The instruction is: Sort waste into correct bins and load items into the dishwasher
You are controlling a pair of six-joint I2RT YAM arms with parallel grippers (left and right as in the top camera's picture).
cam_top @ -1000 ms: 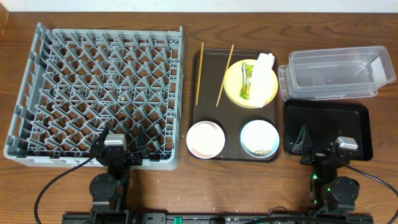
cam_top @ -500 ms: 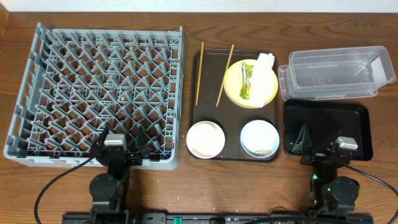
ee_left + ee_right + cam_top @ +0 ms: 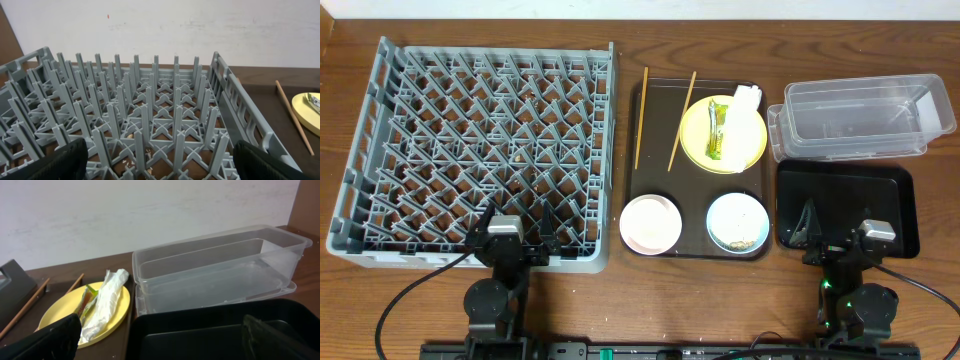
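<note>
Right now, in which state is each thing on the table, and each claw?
Dish rack, empty.
Yellow plate, holds wrapper and napkin.
White bowl, upright, empty.
Blue bowl, upright, crumbs inside.
Chopsticks, lying apart on brown tray.
Clear tub, empty.
Black tray, empty.
Left claw, open.
Right claw, open.

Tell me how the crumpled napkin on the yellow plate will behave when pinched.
Probably floppy: the napkin looks soft and crumpled, so it should compress and droop. Likely very light. It seems to touch the wrapper, which may drag along.
</note>
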